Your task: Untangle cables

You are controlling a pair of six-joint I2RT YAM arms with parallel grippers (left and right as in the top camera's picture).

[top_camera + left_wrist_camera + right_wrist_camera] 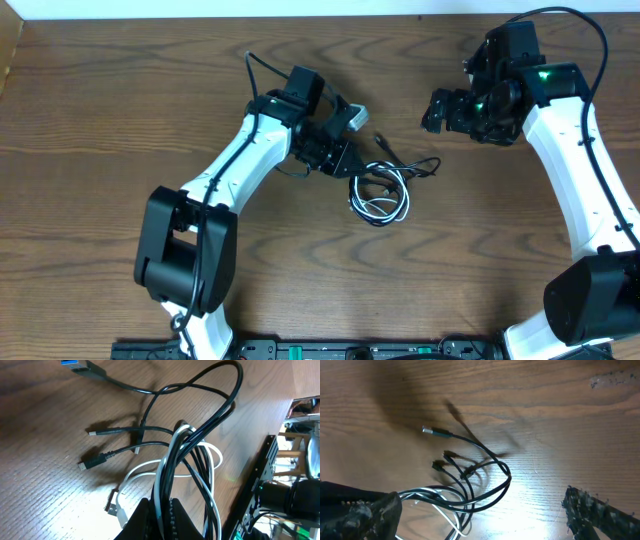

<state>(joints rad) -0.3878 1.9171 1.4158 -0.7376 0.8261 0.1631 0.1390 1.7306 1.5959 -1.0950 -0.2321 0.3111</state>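
Observation:
The cables (380,192) hang as a tangled bundle of black cords and one white cord above the wood table, just right of my left gripper (345,160). In the left wrist view the left gripper (161,520) is shut on white and black strands of the cables (200,435), whose loops and small plug ends fan out beyond it. My right gripper (437,110) hangs up and to the right of the bundle, apart from it. In the right wrist view it (482,517) stands wide open, and the cables (470,490) loop above the table without touching its fingers.
The brown wooden table (100,120) has its far edge along the top of the overhead view. A blue-tipped plug (75,364) and a white USB plug (114,505) hang from the bundle. Dark equipment (280,495) stands beyond the table edge. A thick black wire (590,30) arcs from the right arm.

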